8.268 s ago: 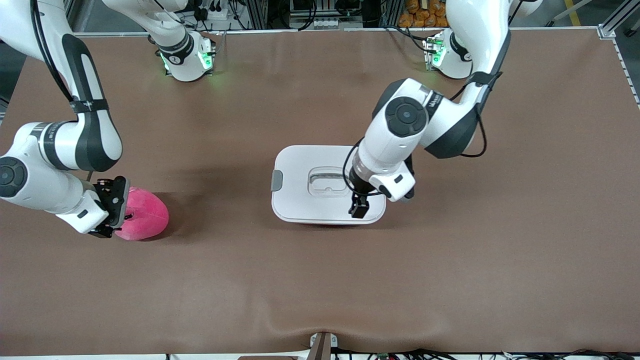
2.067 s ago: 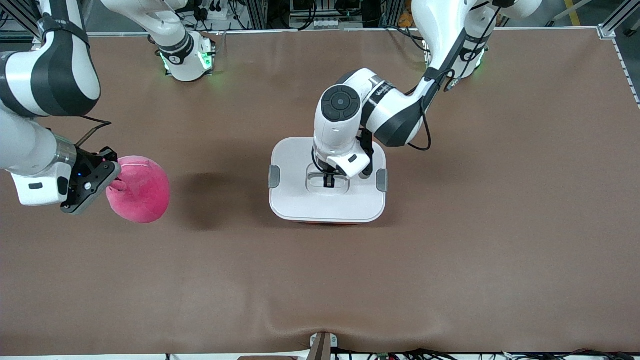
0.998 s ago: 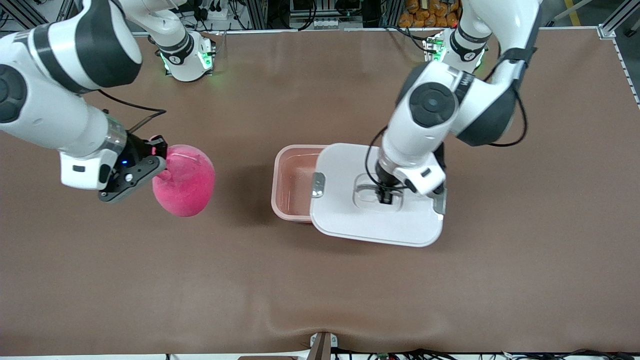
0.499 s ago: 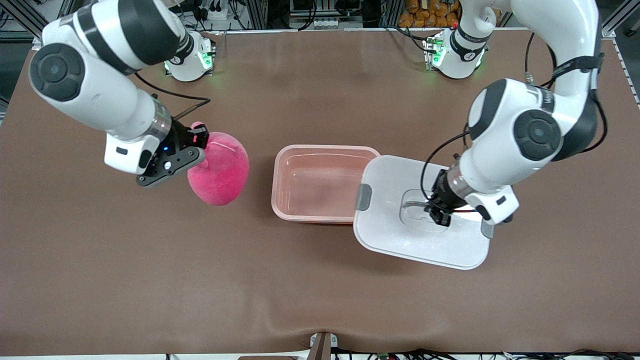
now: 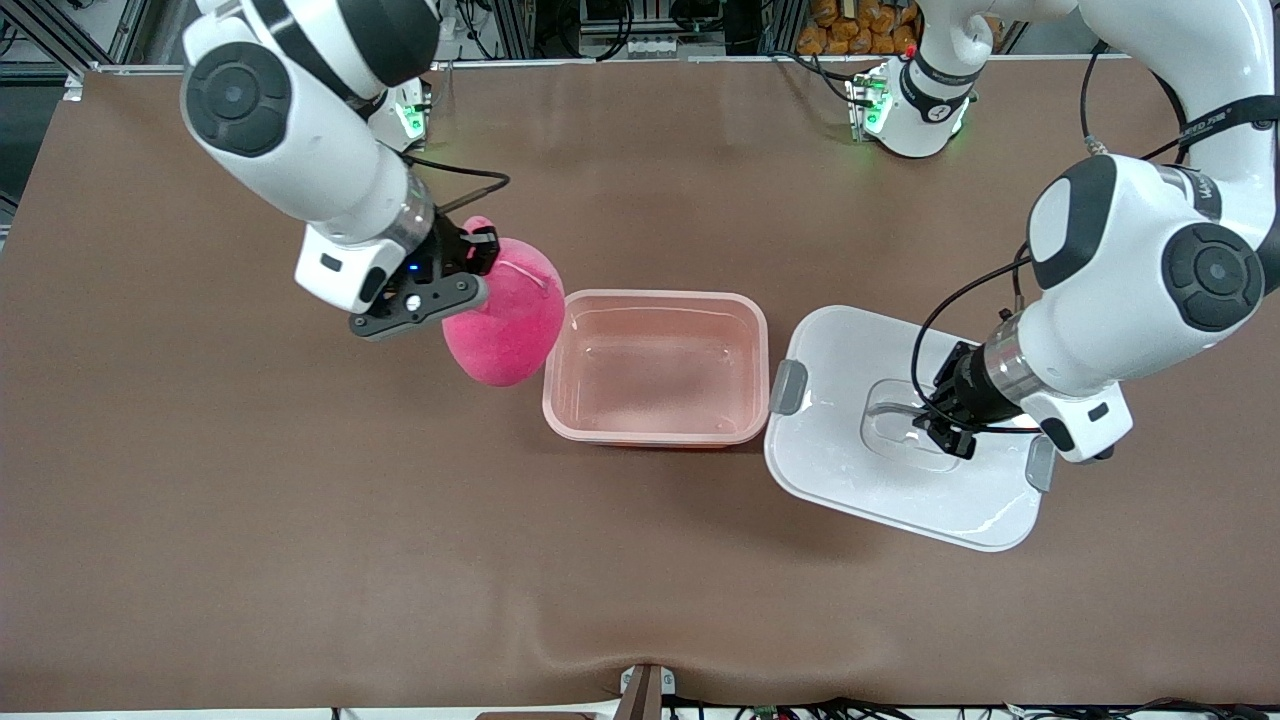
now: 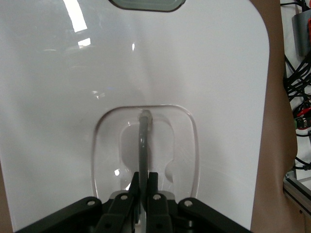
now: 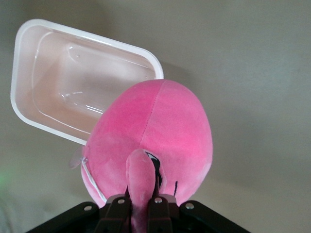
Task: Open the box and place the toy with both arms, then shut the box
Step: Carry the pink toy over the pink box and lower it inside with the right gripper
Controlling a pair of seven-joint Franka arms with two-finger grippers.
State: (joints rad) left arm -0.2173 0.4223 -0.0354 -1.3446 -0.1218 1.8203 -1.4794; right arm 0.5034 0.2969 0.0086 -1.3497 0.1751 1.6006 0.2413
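Observation:
The box (image 5: 655,298), a translucent pink tub, stands uncovered mid-table with nothing in it. Its white lid (image 5: 890,480) hangs tilted over the table toward the left arm's end, one grey clip (image 5: 787,386) close to the tub. My left gripper (image 5: 945,425) is shut on the lid's grey handle (image 6: 144,141); the left wrist view shows the lid (image 6: 204,73) below that gripper (image 6: 144,182). My right gripper (image 5: 470,265) is shut on an ear (image 7: 141,174) of the pink toy (image 5: 505,320), which dangles beside the tub's rim (image 7: 29,111) toward the right arm's end.
The brown mat (image 5: 300,520) covers the whole table. The right arm's base (image 5: 405,115) and the left arm's base (image 5: 905,110) stand at the edge farthest from the front camera. Cables and a metal frame (image 6: 299,189) lie past the table edge.
The left arm has carried the lid farther from the tub toward its own end. The right arm has brought the hanging toy up to the tub's rim.

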